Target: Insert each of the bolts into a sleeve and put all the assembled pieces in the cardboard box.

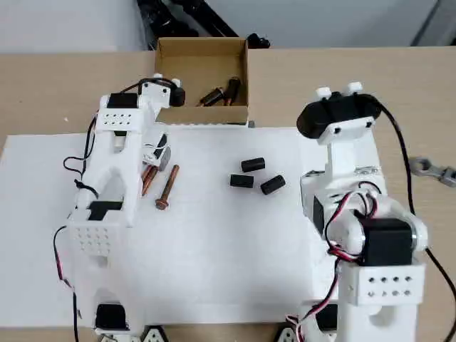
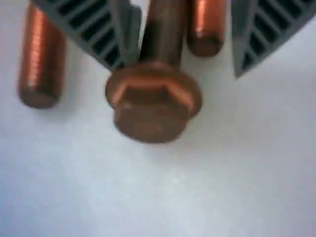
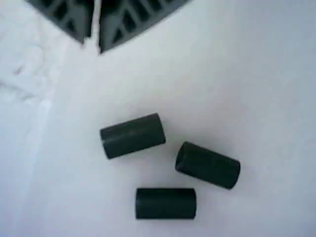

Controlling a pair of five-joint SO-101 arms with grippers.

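Observation:
Three copper bolts lie on the white sheet (image 1: 214, 242) under my left arm. In the left wrist view my left gripper (image 2: 180, 66) is open and straddles the shank of one hex-head bolt (image 2: 153, 101); one finger (image 2: 121, 34) touches the shank and the other finger (image 2: 249, 39) stands apart. Two more bolts (image 2: 42, 64) (image 2: 205, 27) lie beside it. From above, the left gripper (image 1: 158, 152) hangs over the bolts (image 1: 167, 187). Three black sleeves (image 1: 252, 165) (image 1: 241, 181) (image 1: 273, 185) lie mid-sheet. My right gripper (image 3: 94, 42) is shut on nothing, a short way from the sleeves (image 3: 132, 136).
The cardboard box (image 1: 165, 71) stands at the back behind the sheet, with a few assembled pieces (image 1: 221, 92) in its near right corner. The right arm's body (image 1: 338, 117) rises at the sheet's right edge. A metal tool (image 1: 431, 169) lies on the table at far right.

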